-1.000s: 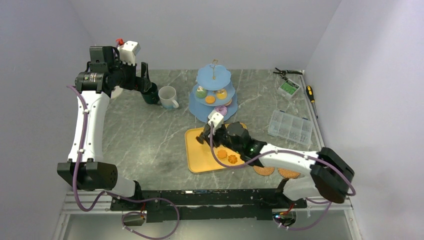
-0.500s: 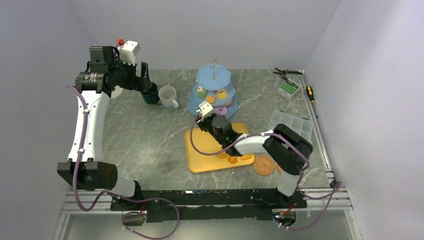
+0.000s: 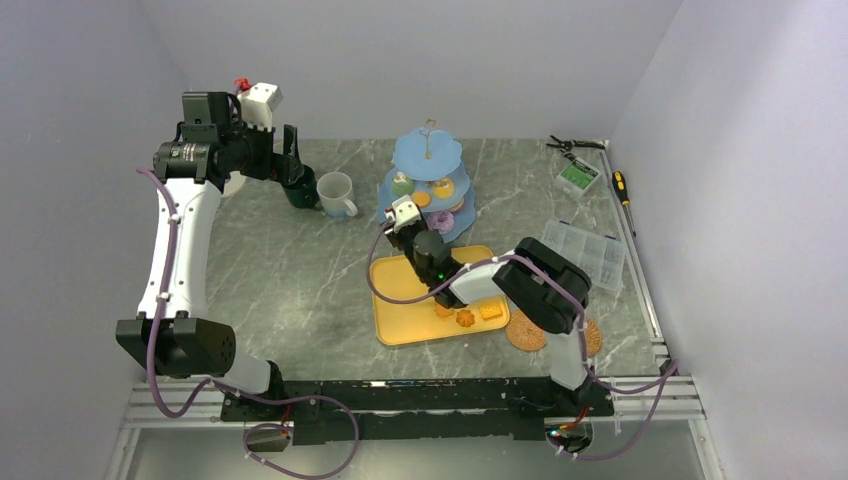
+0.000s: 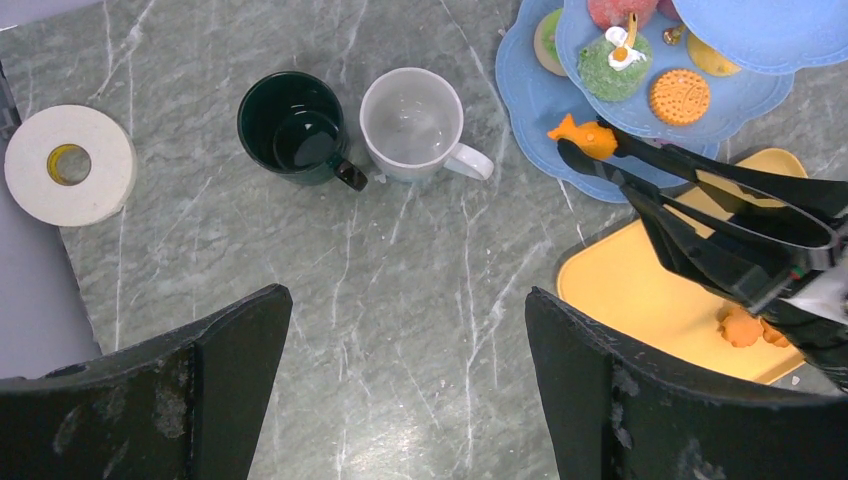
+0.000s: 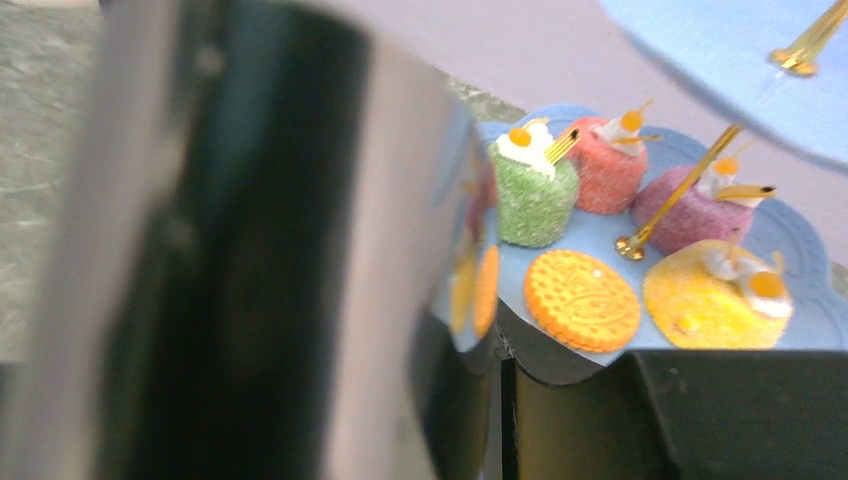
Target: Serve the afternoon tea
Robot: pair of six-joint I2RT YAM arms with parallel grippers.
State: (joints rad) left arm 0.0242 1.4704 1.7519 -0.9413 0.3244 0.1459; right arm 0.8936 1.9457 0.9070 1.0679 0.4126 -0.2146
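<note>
The right tool (image 3: 408,233) is clamping long black tongs (image 4: 700,190) that are pinching a small orange biscuit (image 4: 580,135) over the light-blue three-tier stand (image 4: 545,100), apparently to set it on the lowest plate, while the left tool (image 4: 405,340) is hanging wide open.

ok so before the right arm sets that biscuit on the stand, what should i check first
1. orange biscuit pinched at the tips of the black tongs: ok
2. right tool closed on the tongs: ok
3. bare spot on the stand bottom tier under the biscuit: ok
4. tongs apart from the middle tier's rim: cannot tell
5. left tool open, holding nothing, off to the side: ok
6. white mug and dark green mug upright, apart from the stand: ok
</note>
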